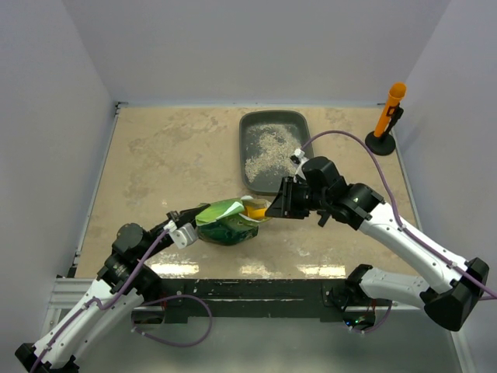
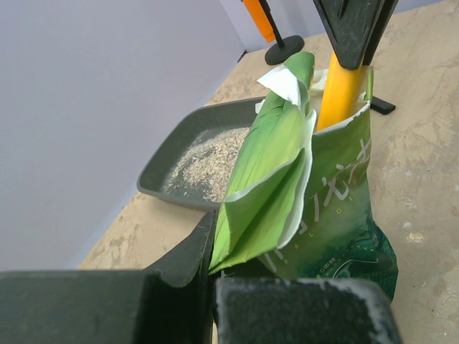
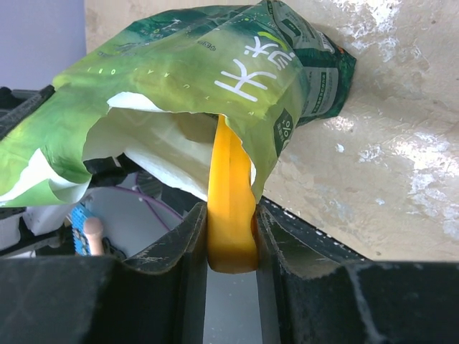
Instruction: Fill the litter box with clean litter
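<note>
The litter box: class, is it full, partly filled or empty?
Partly filled. Pale litter covers only a patch of the litter box; bare dark grey floor shows around it, in both the top and left wrist views.

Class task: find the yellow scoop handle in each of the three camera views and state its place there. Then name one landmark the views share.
Top external: the yellow scoop handle lies centre, between the green bag and the right gripper.
Left wrist: upper right, handle rising from the bag's mouth.
Right wrist: centre bottom, handle clamped between the fingers.
Shared landmark: the green bag.
</note>
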Action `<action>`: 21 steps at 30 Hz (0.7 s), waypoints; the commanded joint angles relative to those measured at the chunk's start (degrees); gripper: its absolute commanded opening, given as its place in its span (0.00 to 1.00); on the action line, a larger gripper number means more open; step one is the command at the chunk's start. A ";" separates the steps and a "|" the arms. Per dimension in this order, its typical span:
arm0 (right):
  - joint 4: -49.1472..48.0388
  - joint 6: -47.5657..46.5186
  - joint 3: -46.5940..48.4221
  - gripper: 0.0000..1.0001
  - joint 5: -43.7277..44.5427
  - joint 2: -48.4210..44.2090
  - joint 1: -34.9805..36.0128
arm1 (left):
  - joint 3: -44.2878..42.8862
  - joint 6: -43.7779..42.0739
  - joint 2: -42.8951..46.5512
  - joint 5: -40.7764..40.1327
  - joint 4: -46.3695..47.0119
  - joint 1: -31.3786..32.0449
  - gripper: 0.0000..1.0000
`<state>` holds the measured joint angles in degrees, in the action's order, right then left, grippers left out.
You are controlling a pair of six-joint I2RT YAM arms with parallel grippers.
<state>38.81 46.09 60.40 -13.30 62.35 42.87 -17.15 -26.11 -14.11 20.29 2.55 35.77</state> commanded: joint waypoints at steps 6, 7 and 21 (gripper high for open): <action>0.04 -0.82 2.61 0.04 2.49 -0.12 0.46 | -1.05 0.71 -0.22 1.41 4.84 0.27 0.00; 0.39 -1.26 2.96 0.02 2.58 0.23 0.37 | -1.05 0.79 -0.22 1.41 4.75 0.27 0.00; 12.79 -7.24 16.15 0.00 3.11 5.33 0.37 | -1.22 0.80 -0.39 1.68 4.84 0.27 0.00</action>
<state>49.50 40.84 73.47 -10.00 67.37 43.09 -17.15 -26.11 -14.31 20.32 2.70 35.77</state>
